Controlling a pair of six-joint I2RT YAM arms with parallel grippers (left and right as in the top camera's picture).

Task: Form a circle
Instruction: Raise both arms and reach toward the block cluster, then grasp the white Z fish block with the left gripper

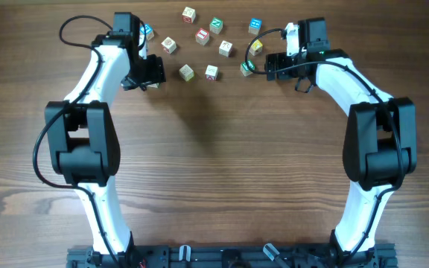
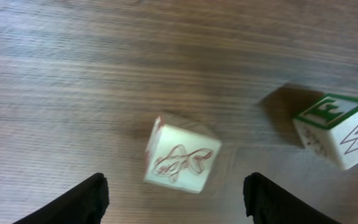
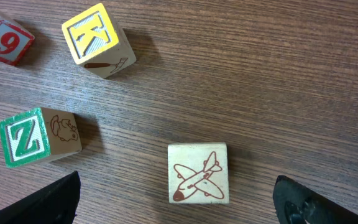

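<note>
Several small letter cubes [image 1: 211,72] lie scattered at the far middle of the table, not in a circle. My left gripper [image 1: 151,75] [image 2: 174,210] is open. A cream cube with a red fish drawing [image 2: 182,155] sits just ahead of its fingertips, tilted and blurred. My right gripper [image 1: 269,67] [image 3: 185,210] is open wide. A cream cube with a red airplane [image 3: 197,174] lies flat on the table between its fingers and is not touched. Left of that cube stands the green-faced Z cube [image 3: 36,135].
A green-faced cube with a W on its side [image 2: 337,127] stands to the right in the left wrist view. A yellow K cube [image 3: 97,38] and a red 9 cube [image 3: 2,40] lie farther off in the right wrist view. A blue cube [image 1: 147,32] sits by the left arm.
</note>
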